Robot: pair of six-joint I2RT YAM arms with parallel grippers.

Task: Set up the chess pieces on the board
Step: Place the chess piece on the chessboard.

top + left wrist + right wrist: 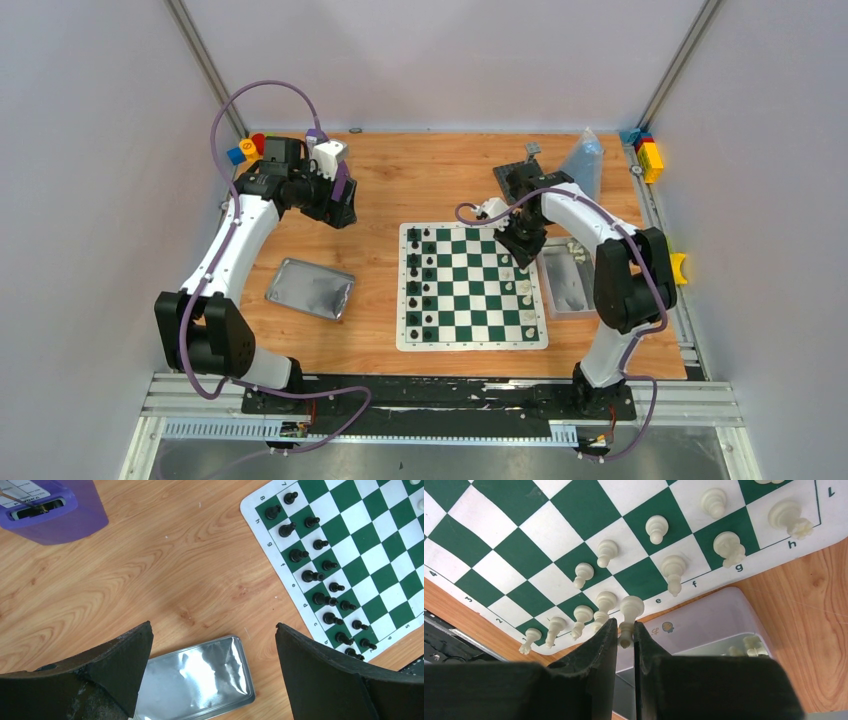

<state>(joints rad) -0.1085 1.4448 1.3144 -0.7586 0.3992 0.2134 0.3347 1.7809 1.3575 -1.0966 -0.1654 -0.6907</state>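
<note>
The green-and-white board (pixel 472 286) lies mid-table. Black chess pieces (pixel 320 575) fill two rows along its left side. White pieces (pixel 664 527) stand in two rows on its right side. My right gripper (pixel 625 630) is shut on the head of a white piece (pixel 630 607). It holds the piece base-down over the board's right border, beside the standing back-row pieces. My left gripper (pixel 214 630) is open and holds nothing. It hovers over the bare wood left of the board (pixel 380 545), above the silver tin (pixel 195 680).
A clear plastic box (pixel 709 620) with a few white pieces in it sits just right of the board. The silver tin (pixel 311 288) lies left of the board. Toy blocks (pixel 248 150), a purple-and-white object (pixel 330 155), a dark studded plate (pixel 520 175) and a plastic bag (pixel 585 160) stand at the back.
</note>
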